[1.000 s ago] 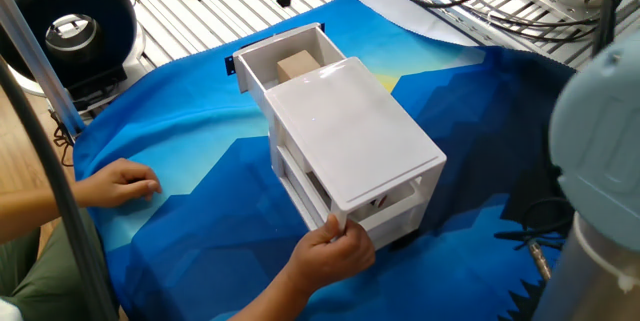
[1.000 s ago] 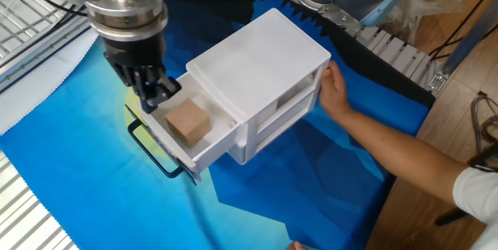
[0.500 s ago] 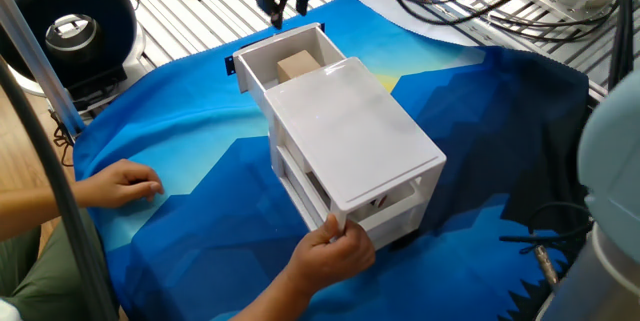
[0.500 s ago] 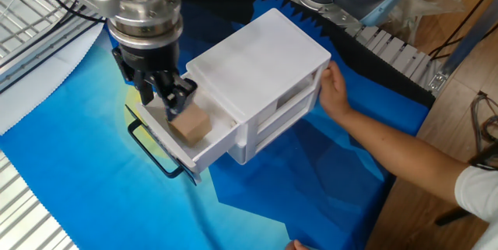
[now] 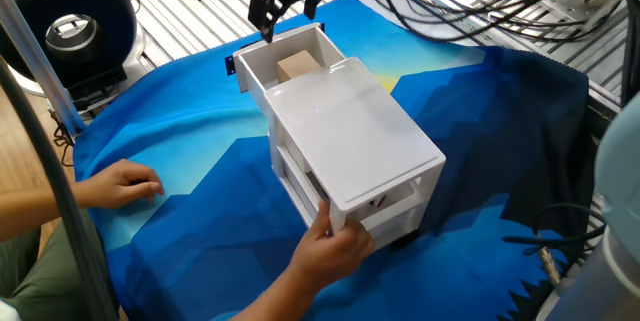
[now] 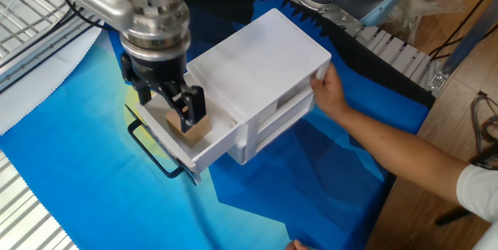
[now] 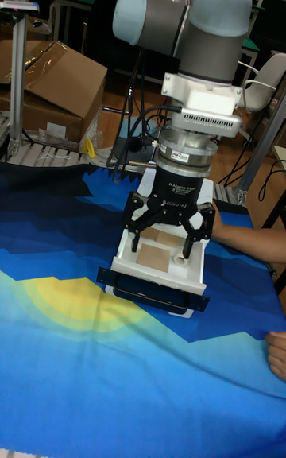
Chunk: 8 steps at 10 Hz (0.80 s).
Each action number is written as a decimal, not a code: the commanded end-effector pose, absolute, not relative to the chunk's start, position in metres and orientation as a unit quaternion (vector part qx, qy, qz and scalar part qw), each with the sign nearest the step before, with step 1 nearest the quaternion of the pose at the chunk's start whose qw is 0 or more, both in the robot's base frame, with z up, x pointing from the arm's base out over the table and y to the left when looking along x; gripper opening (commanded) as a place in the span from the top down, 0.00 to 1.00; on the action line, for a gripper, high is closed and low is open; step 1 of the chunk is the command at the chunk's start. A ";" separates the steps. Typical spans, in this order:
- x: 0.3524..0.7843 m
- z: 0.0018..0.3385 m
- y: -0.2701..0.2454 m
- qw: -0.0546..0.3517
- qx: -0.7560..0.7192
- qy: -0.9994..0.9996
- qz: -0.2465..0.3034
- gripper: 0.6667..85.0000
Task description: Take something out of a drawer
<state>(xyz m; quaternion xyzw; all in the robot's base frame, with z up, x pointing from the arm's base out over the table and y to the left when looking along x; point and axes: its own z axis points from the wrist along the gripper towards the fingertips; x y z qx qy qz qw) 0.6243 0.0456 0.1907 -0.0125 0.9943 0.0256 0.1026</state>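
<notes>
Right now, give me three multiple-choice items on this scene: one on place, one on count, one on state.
1. Where is the small tan cube?
A. on the blue patterned cloth
B. in the pulled-out white top drawer
C. on top of the white cabinet

2. How many human hands show in the fixed view that looks at the cabinet's rear end?
A. none
B. one
C. two

3. How does the black two-finger gripper stand?
A. open, its fingers on either side of the cube
B. shut on the black drawer handle
C. resting on the cabinet's top

Answers:
1 B: the cube sits inside the white top drawer, which is slid out of the white cabinet.
2 C: one hand holds the cabinet's end, the other hand lies on the blue patterned cloth.
3 A: the tall view shows the fingers spread, the cube between them.
</notes>
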 end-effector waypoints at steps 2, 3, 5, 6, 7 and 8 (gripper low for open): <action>0.625 0.173 0.055 0.114 0.002 0.993 0.036 0.09; 0.627 0.174 0.058 0.116 0.010 0.992 0.043 0.17; 0.622 0.173 0.060 0.106 0.008 0.993 0.047 0.19; 0.614 0.172 0.063 0.092 -0.001 0.994 0.052 0.19; 0.607 0.171 0.064 0.078 -0.008 0.996 0.052 0.19; 0.597 0.169 0.064 0.059 -0.015 0.997 0.053 0.19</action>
